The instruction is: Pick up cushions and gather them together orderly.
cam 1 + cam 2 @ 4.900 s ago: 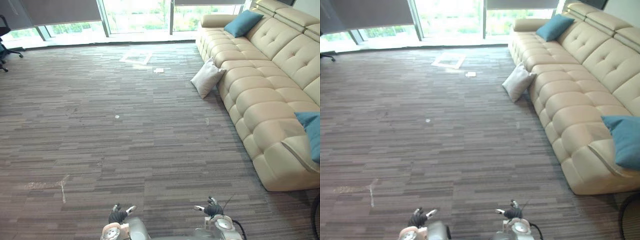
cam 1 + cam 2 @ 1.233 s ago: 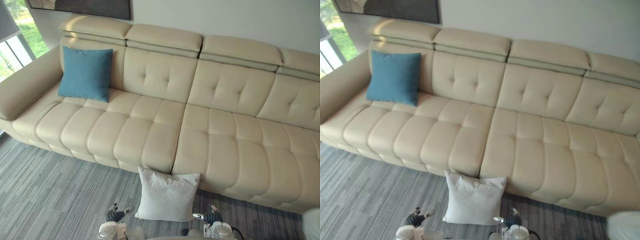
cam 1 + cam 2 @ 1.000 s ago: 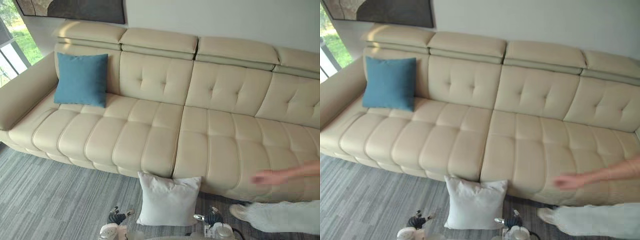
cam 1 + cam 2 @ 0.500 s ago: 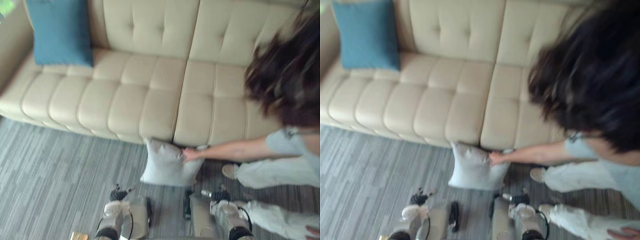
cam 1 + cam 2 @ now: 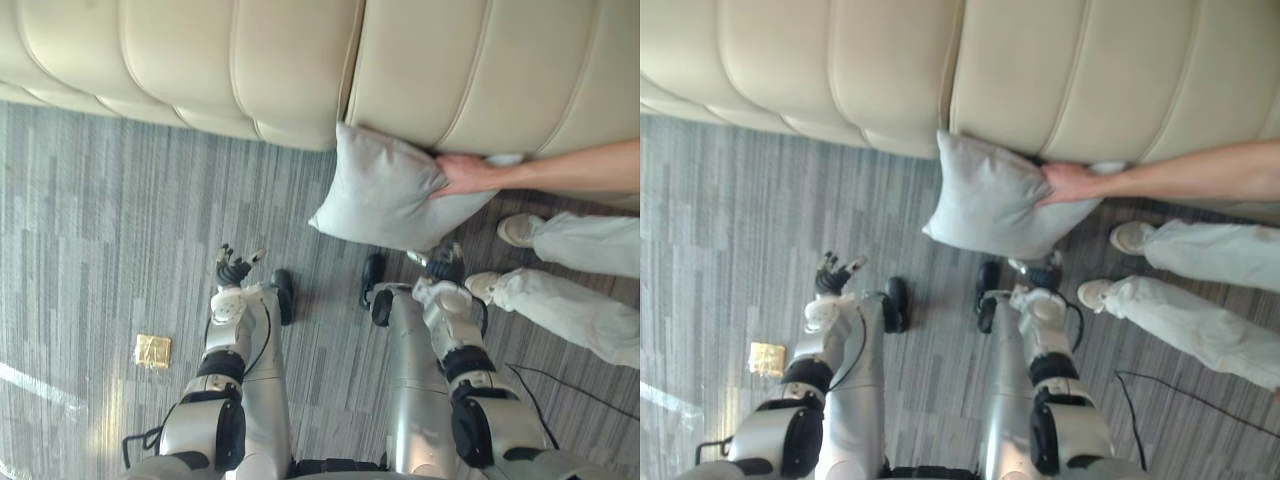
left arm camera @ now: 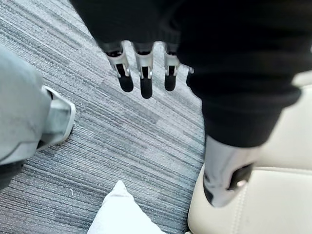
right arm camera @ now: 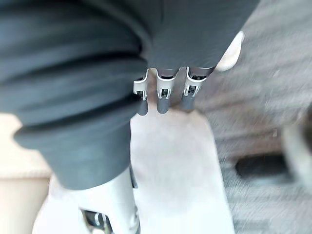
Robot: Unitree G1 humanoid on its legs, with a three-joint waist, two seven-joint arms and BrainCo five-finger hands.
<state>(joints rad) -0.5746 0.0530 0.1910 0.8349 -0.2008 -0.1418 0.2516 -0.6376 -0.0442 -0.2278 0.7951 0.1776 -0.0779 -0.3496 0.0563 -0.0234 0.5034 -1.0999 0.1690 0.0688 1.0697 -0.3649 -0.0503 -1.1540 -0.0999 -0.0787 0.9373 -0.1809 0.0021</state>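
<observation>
- cushion propped on the carpet against the sofa front, a person's hand gripping its edge
- right hand just below the cushion, fingers straight, holding nothing; contact unclear
- left hand relaxed, empty, raised over the carpet, apart from the cushion

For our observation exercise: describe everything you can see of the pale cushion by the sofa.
The pale grey cushion is square, plain soft fabric with pointed corners. It stands tilted, upper edge against the cream sofa, lower edge by the grey carpet. A person's hand grips its upper edge. The robot's right hand, open, hovers near its lower edge.
</observation>
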